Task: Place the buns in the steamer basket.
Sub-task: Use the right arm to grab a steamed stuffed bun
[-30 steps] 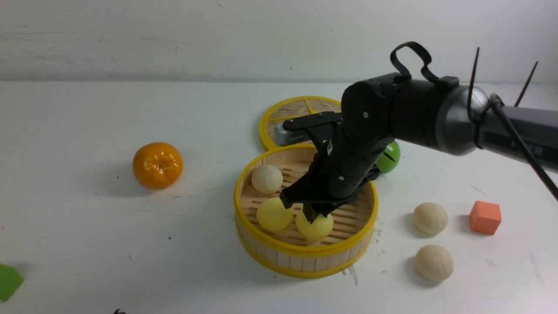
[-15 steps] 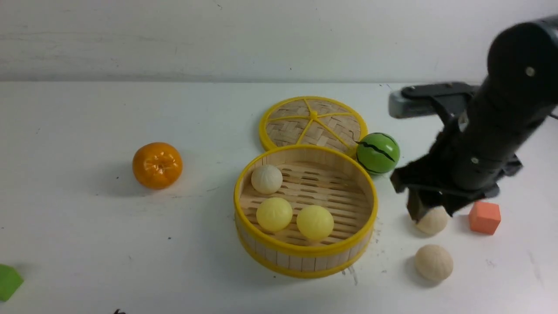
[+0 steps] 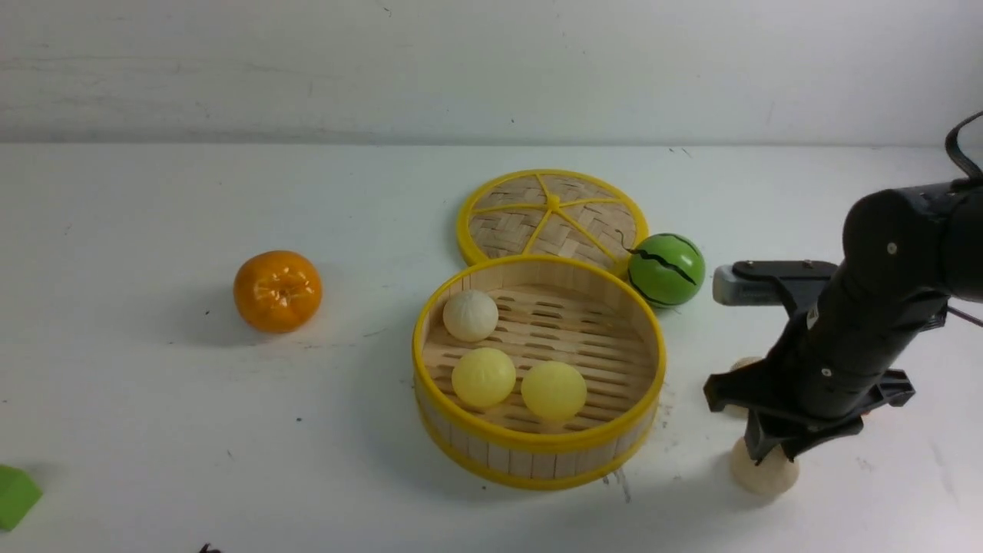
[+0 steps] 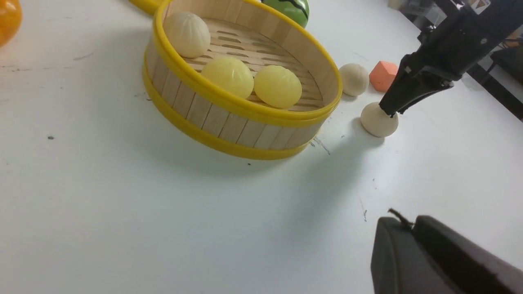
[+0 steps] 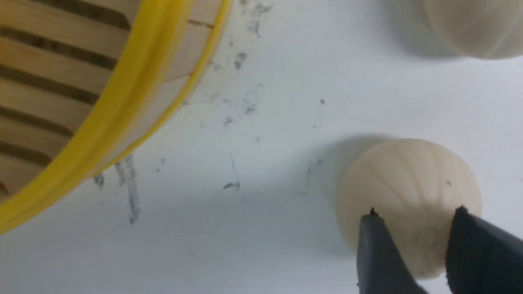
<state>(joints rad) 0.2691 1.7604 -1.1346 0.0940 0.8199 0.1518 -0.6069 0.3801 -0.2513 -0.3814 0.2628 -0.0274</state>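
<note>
The steamer basket (image 3: 537,444) sits mid-table and holds one cream bun (image 3: 470,315) and two yellow buns (image 3: 483,376) (image 3: 554,390). To its right a cream bun (image 3: 762,476) lies on the table. My right gripper (image 3: 768,453) is open just above it, tips at its top; the right wrist view shows the gripper (image 5: 416,212) over this bun (image 5: 408,175). The other loose cream bun (image 4: 354,79) lies farther back, mostly hidden behind the arm in the front view. My left gripper (image 4: 408,222) is shut and empty, over bare table near the front.
The woven lid (image 3: 551,219) lies behind the basket with the watermelon ball (image 3: 666,269) beside it. An orange fruit (image 3: 277,290) sits at the left. An orange cube (image 4: 383,75) is right of the far bun. A green block (image 3: 15,495) is at the front left edge.
My right gripper left a yellow bun in the basket, swung right past the far cream bun, then came nearer and down over the near cream bun.
</note>
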